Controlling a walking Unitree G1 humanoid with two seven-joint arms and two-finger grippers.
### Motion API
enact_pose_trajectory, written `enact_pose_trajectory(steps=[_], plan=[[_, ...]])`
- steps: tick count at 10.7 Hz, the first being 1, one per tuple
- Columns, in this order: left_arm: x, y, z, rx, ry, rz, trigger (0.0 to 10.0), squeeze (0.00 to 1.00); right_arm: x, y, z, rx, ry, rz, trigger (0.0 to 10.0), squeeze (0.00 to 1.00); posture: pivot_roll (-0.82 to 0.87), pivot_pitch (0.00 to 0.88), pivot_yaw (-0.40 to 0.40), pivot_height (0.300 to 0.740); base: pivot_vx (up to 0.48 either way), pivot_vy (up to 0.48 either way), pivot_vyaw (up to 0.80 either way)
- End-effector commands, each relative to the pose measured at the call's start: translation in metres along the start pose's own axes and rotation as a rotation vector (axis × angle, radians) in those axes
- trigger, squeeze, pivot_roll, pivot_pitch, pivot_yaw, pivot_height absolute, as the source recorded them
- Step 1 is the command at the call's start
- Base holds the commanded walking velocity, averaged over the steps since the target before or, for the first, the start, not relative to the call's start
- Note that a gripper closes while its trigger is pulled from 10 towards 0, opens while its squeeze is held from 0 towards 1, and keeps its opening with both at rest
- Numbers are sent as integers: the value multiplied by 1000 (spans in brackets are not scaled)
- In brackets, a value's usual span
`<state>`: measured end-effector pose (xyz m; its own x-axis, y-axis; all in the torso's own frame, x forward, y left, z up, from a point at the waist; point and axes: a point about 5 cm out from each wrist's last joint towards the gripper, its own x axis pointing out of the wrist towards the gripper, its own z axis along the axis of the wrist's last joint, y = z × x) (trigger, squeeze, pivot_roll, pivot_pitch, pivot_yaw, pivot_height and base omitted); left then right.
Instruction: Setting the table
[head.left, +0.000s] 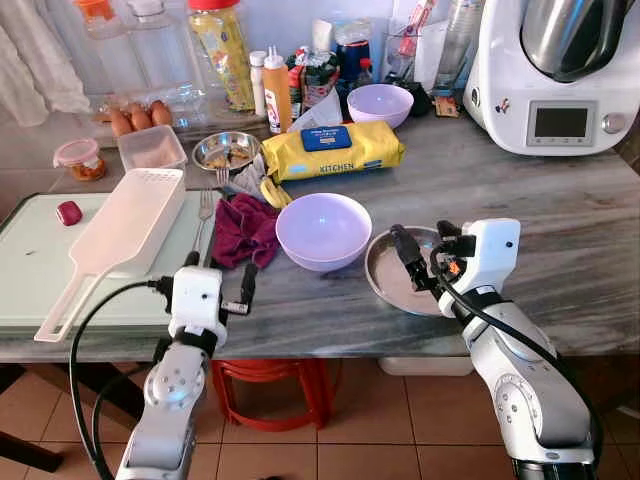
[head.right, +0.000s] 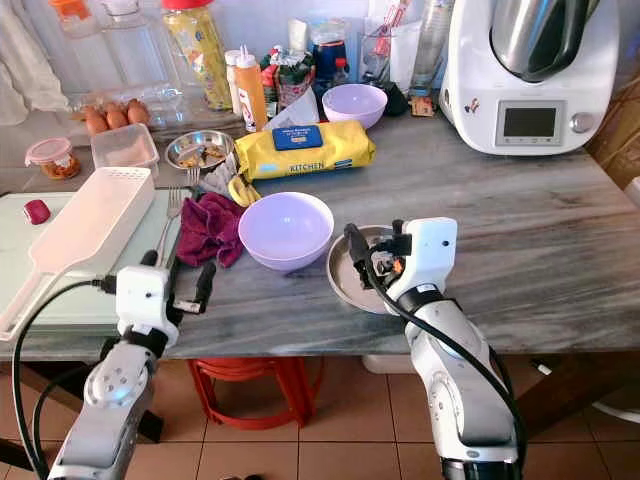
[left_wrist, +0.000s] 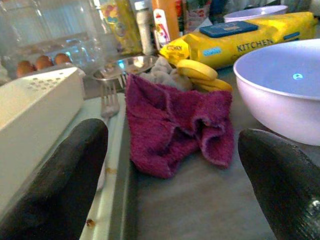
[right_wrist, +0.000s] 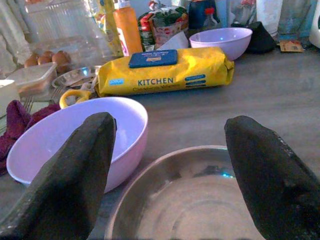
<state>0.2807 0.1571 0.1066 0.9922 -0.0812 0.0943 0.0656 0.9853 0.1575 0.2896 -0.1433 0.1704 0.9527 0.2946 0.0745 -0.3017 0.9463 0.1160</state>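
Observation:
A lavender bowl (head.left: 323, 230) stands mid-counter, with a shallow metal plate (head.left: 388, 278) just to its right. My right gripper (head.left: 425, 255) hovers open over that plate's right side; in the right wrist view its fingers (right_wrist: 65, 180) straddle the plate (right_wrist: 190, 200), holding nothing. A fork (head.left: 204, 215) lies between a white slotted scoop (head.left: 125, 230) and a crumpled maroon cloth (head.left: 245, 228). At the counter's front edge my left gripper (head.left: 220, 272) is open and empty, facing the cloth (left_wrist: 175, 120) and the fork (left_wrist: 109, 102). A second lavender bowl (head.left: 379, 103) sits at the back.
A yellow kitchen-wipes pack (head.left: 333, 150) and a small metal dish (head.left: 226, 150) lie behind the bowl. A pale green board (head.left: 30, 260) covers the left counter. Bottles, eggs (head.left: 140, 117) and tubs line the back; a white kitchen machine (head.left: 555, 75) stands back right. A red stool (head.left: 270, 385) is below.

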Motion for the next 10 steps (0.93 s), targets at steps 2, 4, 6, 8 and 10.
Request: enact_pose_trajectory(steps=[2,4,6,8,10], plan=[[1,4,-2,20,22,17,10000,0,3,3,-1,5,-1,9,10000,0,-62,86,61,740,-306,0,0],[0,4,-3,21,27,18,10000,0,3,4,-1,6,-2,10,10000,0,-60,88,63,740,-313,0,0],[-1,5,-5,31,32,14,10000,0,3,4,-3,7,3,8,10000,0,-58,91,66,740,-313,0,0],[0,8,-5,44,32,12,10000,0,4,3,-3,11,4,4,10000,0,-58,92,66,740,-317,0,0],[2,7,-4,48,29,10,10000,0,5,2,-4,13,4,0,10000,0,-55,90,66,740,-319,0,0]])
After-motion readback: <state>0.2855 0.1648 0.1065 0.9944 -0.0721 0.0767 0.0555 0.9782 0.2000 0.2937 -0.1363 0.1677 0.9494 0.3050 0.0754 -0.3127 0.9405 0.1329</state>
